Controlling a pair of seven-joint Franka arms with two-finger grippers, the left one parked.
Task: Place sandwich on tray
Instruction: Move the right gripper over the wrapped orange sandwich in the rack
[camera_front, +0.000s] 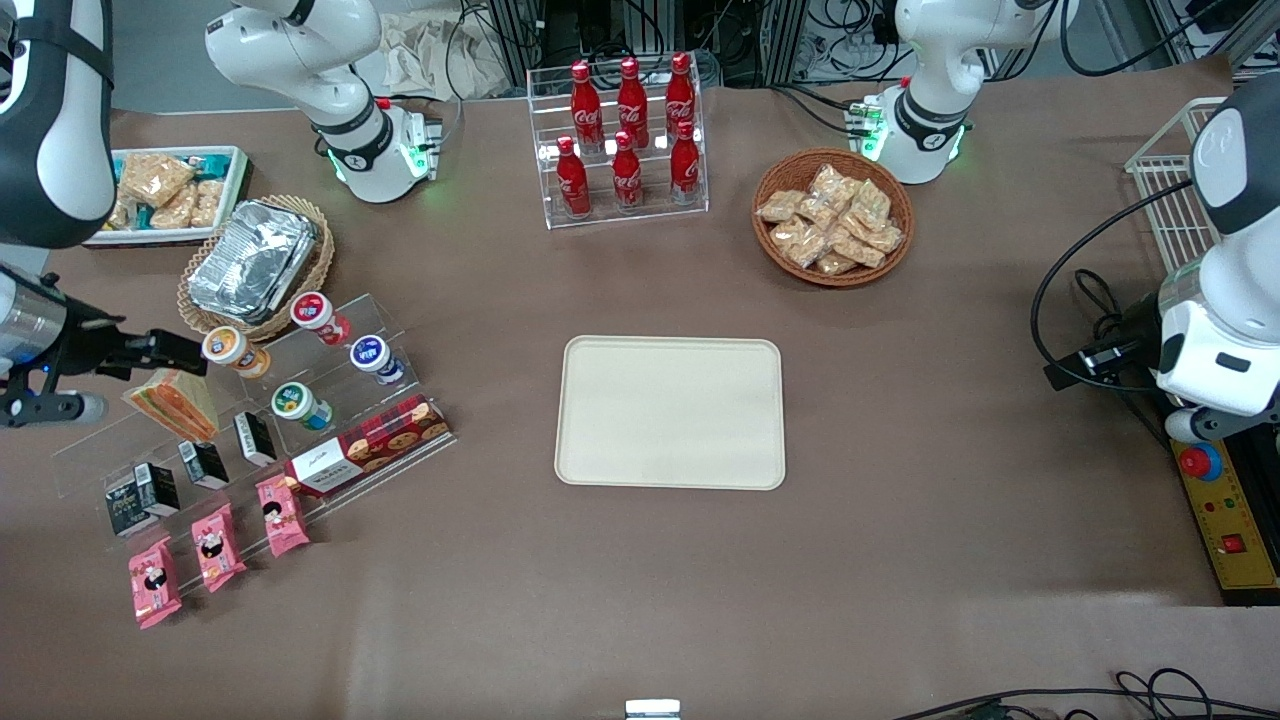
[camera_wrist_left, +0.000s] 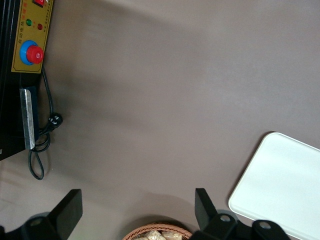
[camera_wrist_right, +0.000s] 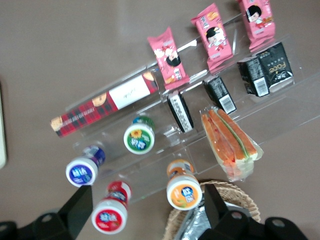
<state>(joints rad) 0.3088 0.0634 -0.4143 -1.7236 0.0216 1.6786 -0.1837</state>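
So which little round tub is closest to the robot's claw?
The orange-lidded tub, well below the gripper. The red, blue and green tubs sit farther from it.

— What colours does the sandwich show?
— Pale bread with orange and green layers, under clear wrap.
— And the tray?
— Plain cream-beige, on a brown table.
— The gripper?
— Black fingers.
— The packets beside the rack?
— Pink, each printed with a dark-haired cartoon face.

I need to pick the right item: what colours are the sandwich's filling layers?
Orange and green between pale bread; the sandwich shows best in the right wrist view.
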